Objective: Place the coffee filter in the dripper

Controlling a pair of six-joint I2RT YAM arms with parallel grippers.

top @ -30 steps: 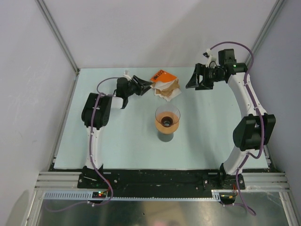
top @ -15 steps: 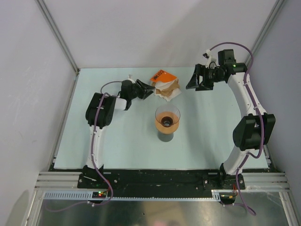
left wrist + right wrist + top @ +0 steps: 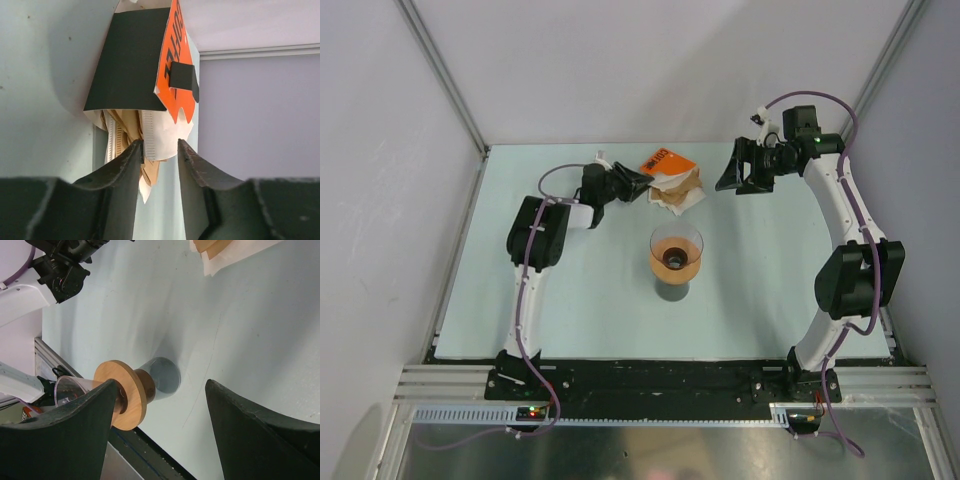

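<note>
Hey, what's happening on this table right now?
The left arm's end effector sits open at the orange pack, its fingers either side of the edge of the white coffee filter, not yet gripping. The clear dripper stands empty mid-table on a wooden ring and grey cup. The right end effector hangs open, holding nothing.

An orange pack (image 3: 658, 161) lies far back on the desk (image 3: 590, 300), brown papers (image 3: 684, 186) poking out. A tan wooden ring (image 3: 131, 390) tops a dark grey cup (image 3: 165, 376).
</note>
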